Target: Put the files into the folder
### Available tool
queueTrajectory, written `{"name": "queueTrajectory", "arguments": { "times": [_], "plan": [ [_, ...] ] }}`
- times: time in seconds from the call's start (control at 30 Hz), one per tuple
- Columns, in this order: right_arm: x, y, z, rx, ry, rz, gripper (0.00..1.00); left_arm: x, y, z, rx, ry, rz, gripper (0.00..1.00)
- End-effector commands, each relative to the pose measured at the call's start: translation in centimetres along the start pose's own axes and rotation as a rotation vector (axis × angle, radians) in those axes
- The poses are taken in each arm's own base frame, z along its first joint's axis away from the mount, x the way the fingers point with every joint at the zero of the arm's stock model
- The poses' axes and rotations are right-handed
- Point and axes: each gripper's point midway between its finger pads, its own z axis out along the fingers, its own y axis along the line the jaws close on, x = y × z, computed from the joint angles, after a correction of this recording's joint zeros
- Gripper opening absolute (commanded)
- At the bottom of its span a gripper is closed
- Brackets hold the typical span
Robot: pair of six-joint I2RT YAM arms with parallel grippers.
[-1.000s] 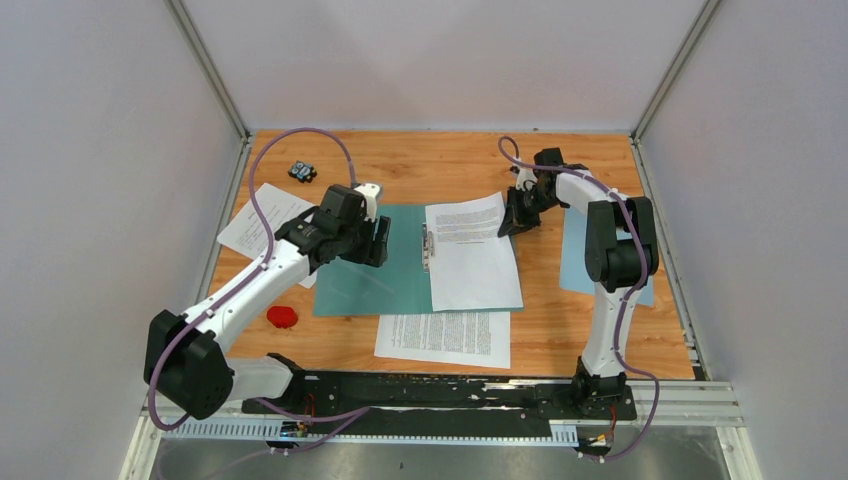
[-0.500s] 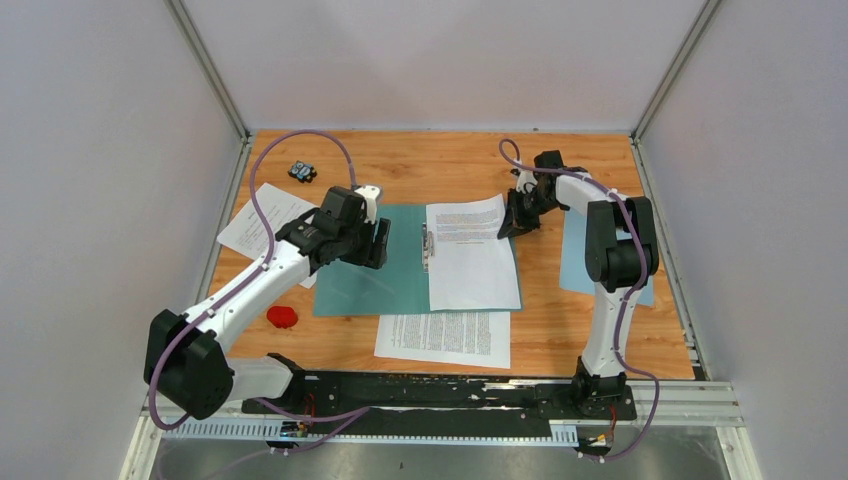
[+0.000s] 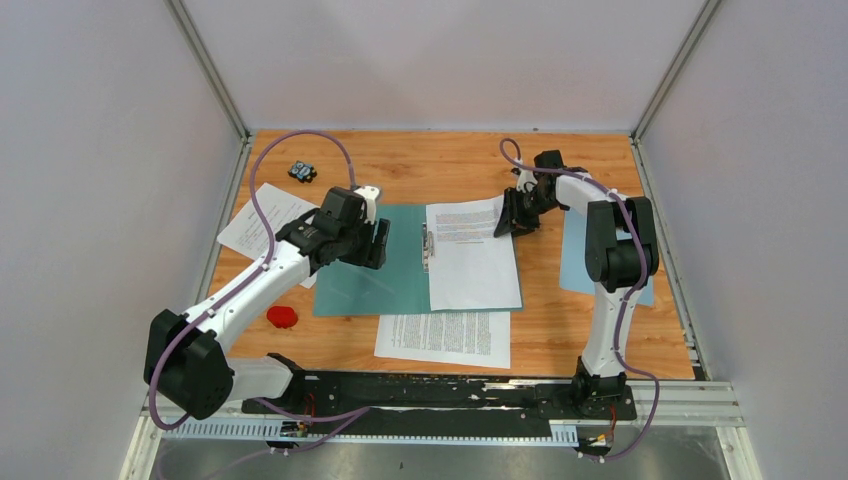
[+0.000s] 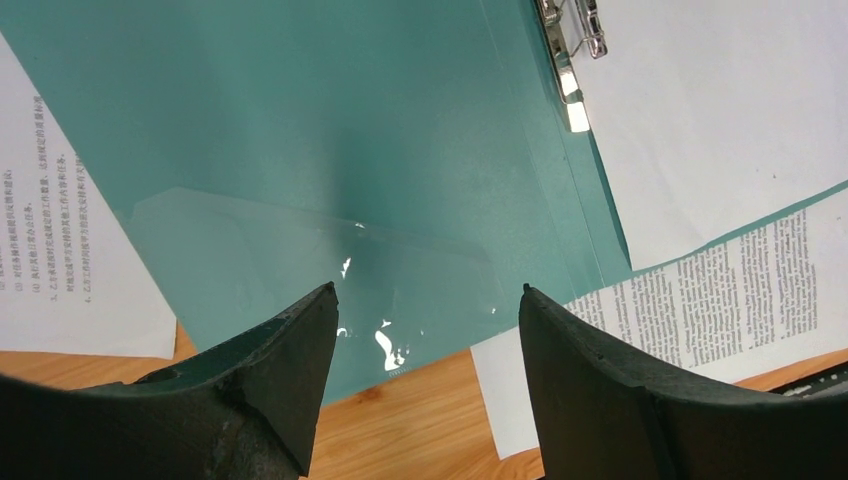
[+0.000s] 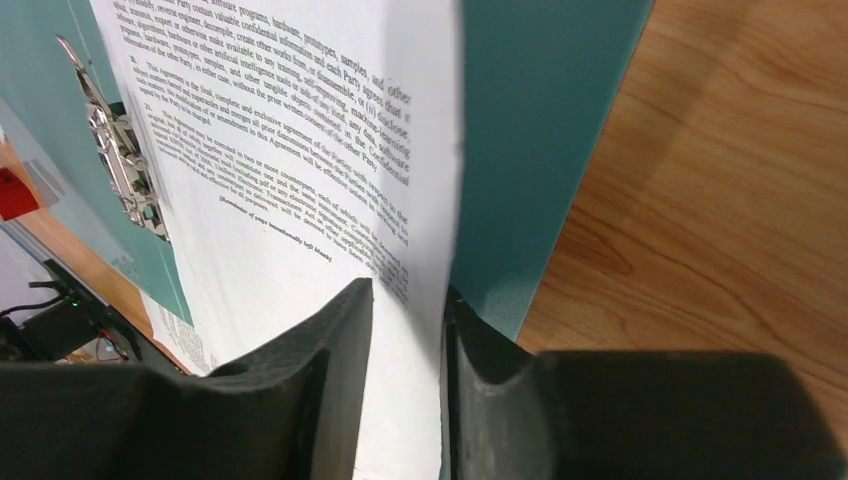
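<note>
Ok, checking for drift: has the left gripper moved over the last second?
No. The left gripper still hovers open over the folder, at the same spot left of its metal fastener.

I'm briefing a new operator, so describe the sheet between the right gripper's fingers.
Find the open teal folder mid-table. The sheet lies on its right half, right edge loose between the right gripper's opening fingers. The near sheet and the left sheet lie beside the folder, ungripped.

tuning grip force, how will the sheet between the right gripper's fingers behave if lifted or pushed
Probably floppy: the sheet curls up at its edge between the right gripper's fingers. Likely very light, seemingly a single thin page. Pushed, it may slide on the smooth folder.
</note>
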Motion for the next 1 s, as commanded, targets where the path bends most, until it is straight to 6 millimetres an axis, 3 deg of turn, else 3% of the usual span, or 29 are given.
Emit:
{"name": "queueTrajectory", "arguments": {
  "times": [0.0, 0.3, 0.47, 0.57, 0.67, 0.8, 0.9, 0.97],
  "plan": [
    [-1.0, 1.0, -1.7, 0.016, -0.059, -0.008, 0.37, -1.9, 1.2, -1.0, -0.055, -0.067, 0.008, 0.75],
    [-1.3, 1.1, -5.0, 0.136, -0.106, -0.007, 0.53, -3.4, 4.7, -1.3, -0.013, -0.090, -0.186, 0.82],
    [-1.8, 4.4, -5.3, 0.079, -0.151, -0.072, 0.51, -3.8, 4.3, -0.5, 0.019, -0.074, -0.181, 0.77],
    [-2.1, 7.6, -4.3, -0.001, -0.175, -0.131, 0.47, -4.4, 3.9, -0.1, 0.041, -0.068, -0.187, 0.75],
    [-1.8, 10.8, -2.7, -0.064, -0.171, -0.189, 0.44, -5.0, 4.8, 0.0, -0.002, -0.085, -0.180, 0.76],
    [-1.4, 14.4, -0.2, -0.112, -0.162, -0.252, 0.42, -4.7, 9.1, 0.5, -0.108, -0.067, -0.278, 0.81],
    [-0.9, 15.4, 1.7, -0.090, -0.138, -0.275, 0.38, -4.2, 12.0, 1.2, -0.132, -0.072, -0.379, 0.81],
    [-0.6, 15.0, 2.7, -0.055, -0.126, -0.270, 0.34, -3.4, 13.5, 2.0, -0.153, -0.048, -0.422, 0.82]
  ]
}}
